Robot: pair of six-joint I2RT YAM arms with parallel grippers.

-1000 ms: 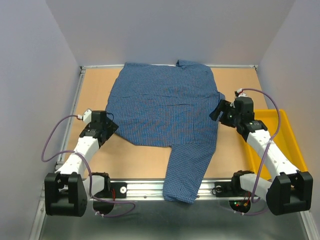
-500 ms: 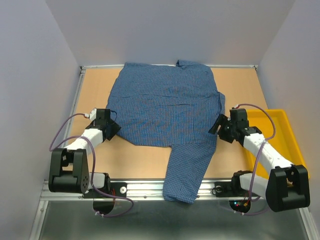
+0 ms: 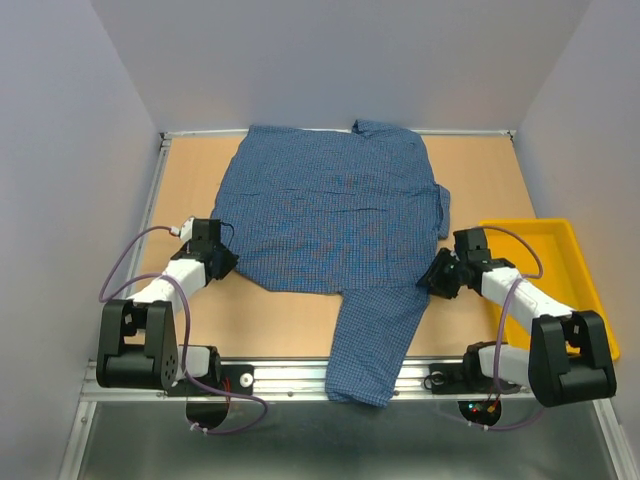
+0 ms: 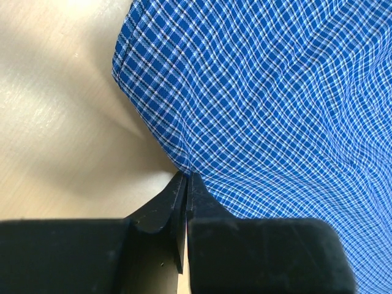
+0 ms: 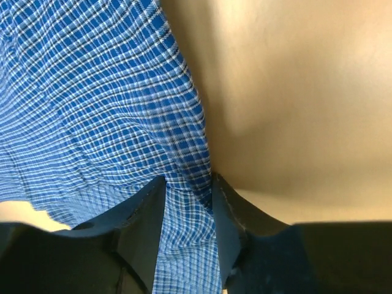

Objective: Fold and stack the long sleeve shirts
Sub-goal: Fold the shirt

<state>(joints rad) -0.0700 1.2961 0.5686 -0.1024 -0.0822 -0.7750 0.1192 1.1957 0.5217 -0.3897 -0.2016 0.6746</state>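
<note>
A tan wooden desk (image 3: 480, 180) between pale grey walls (image 3: 330, 60) carries the shirt (image 3: 330, 215), fine blue-checked woven cloth spread flat mid-desk, one sleeve trailing over the near edge. A yellow plastic tray (image 3: 575, 270) sits at the right. The left claw (image 4: 185, 184) is pinched closed on the shirt's hem. The right claw (image 5: 187, 202) straddles the opposite hem, half-open.

Blue checked shirt (image 3: 330, 215) on wooden table (image 3: 290, 320)
</note>
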